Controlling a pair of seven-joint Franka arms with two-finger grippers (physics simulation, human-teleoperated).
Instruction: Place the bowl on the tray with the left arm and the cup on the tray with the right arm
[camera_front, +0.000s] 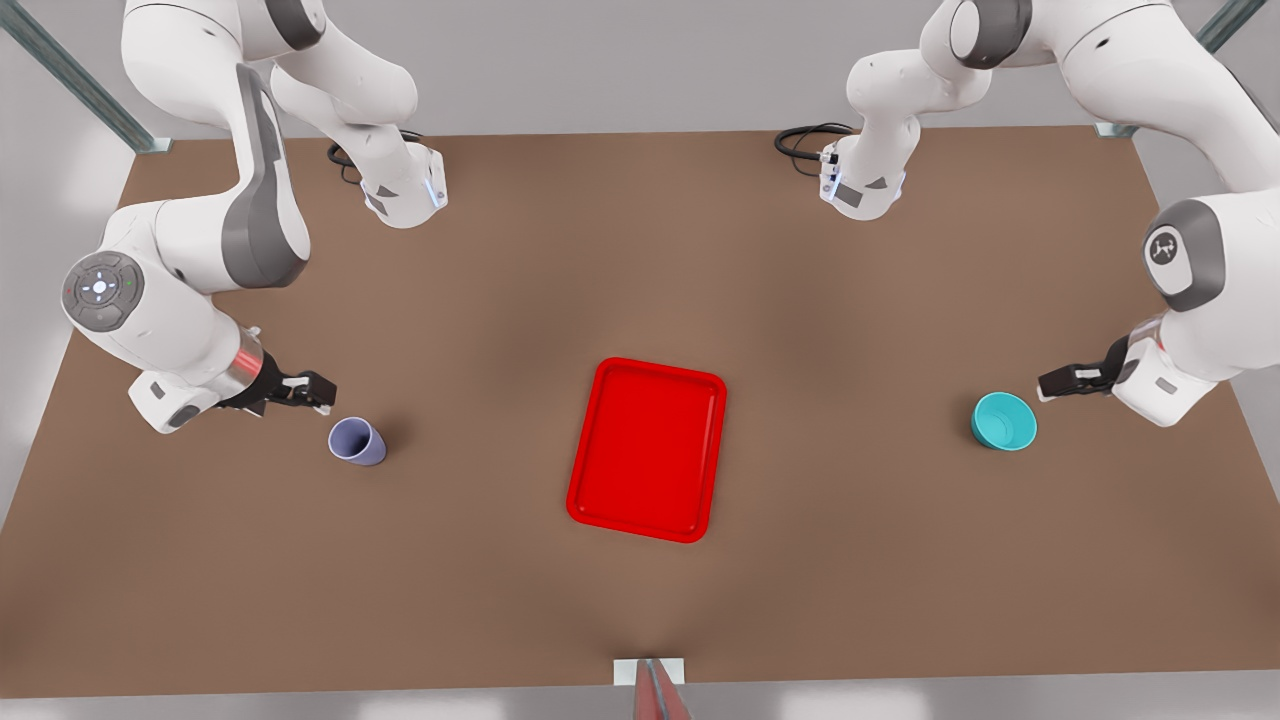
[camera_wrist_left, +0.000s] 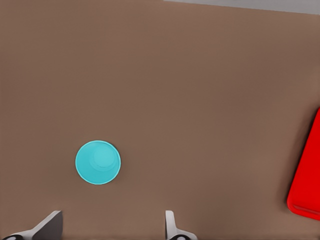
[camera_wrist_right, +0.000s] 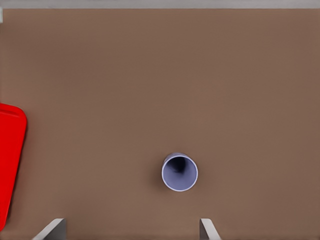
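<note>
I am 2 white arms working over a wide brown table (camera_front: 480, 560), seen from above.

At the middle of the table lies the red tray (camera_front: 648, 450), flat and rectangular with rounded corners, its surface bare. An edge of the tray also shows in my left wrist view (camera_wrist_left: 307, 177) and in my right wrist view (camera_wrist_right: 10, 165).

My right arm (camera_front: 170, 290) reaches in from the front view's left. My left arm (camera_front: 1200, 280) reaches in from the front view's right.

The teal bowl (camera_front: 1004, 421) sits upright on the table at the front view's right, well apart from the tray. From my left wrist it appears as a round turquoise disc (camera_wrist_left: 98, 162).

The lavender cup (camera_front: 357, 441) rests on the table at the front view's left, also well apart from the tray. My right wrist camera looks straight down into its dark inside (camera_wrist_right: 180, 172).

My left gripper (camera_front: 1045, 388) hovers just beside the bowl, holding nothing. Its 2 fingers (camera_wrist_left: 50, 226) are spread wide, with bare table between them.

My right gripper (camera_front: 322, 398) hovers just beside the cup, holding nothing. Its 2 fingers (camera_wrist_right: 52, 229) are also spread wide apart.
</note>
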